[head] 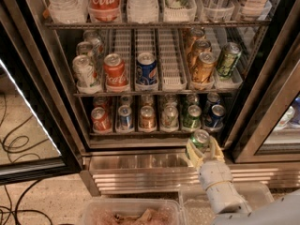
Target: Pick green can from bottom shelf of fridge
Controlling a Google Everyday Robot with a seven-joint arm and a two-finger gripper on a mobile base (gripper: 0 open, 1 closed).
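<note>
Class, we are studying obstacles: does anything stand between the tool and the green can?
Nothing visible does. The tool grips the green can from both sides, holding it just in front of the bottom shelf, outside the fridge.

It looked like an office snack corner or test kitchen: a glass-door drinks fridge (140,165) stocked in lanes with soda cans (115,70) and water bottles (65,1), and loose cables (14,143) trailing over a speckled floor (51,200). The tool (202,148) clasped the green can (201,137) just before the bottom shelf (154,134).
</note>
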